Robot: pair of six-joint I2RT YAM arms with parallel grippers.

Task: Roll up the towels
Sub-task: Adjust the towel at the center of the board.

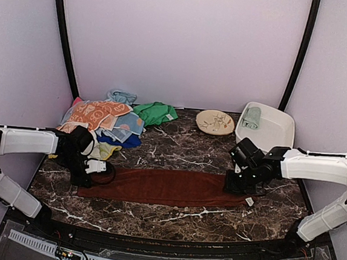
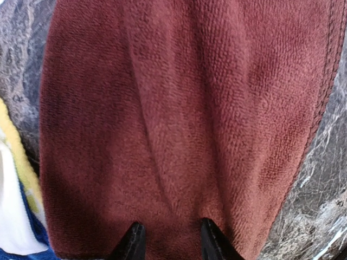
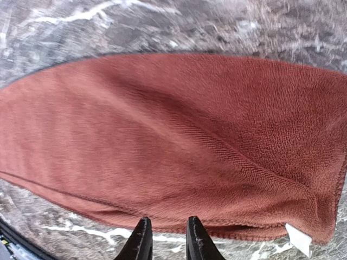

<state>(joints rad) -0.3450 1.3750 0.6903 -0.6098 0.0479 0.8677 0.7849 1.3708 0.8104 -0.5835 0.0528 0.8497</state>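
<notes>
A dark maroon towel (image 1: 162, 187), folded into a long strip, lies flat across the marble table (image 1: 171, 221). My left gripper (image 1: 97, 167) is at its left end. In the left wrist view its fingertips (image 2: 133, 241) stand apart, resting on the maroon towel (image 2: 179, 108), and the left gripper (image 2: 172, 238) is open. My right gripper (image 1: 237, 185) is at the right end. There the right gripper (image 3: 167, 235) hovers over the near hem of the towel (image 3: 179, 135), narrowly open and holding nothing. A rolled mint-green towel (image 1: 252, 117) lies in the white bin.
A heap of coloured towels (image 1: 104, 121) and a green cloth (image 1: 155, 112) sit at the back left. A patterned plate (image 1: 215, 122) and a white bin (image 1: 283, 124) stand at the back right. Yellow, white and blue cloth (image 2: 13, 216) borders the towel's left end.
</notes>
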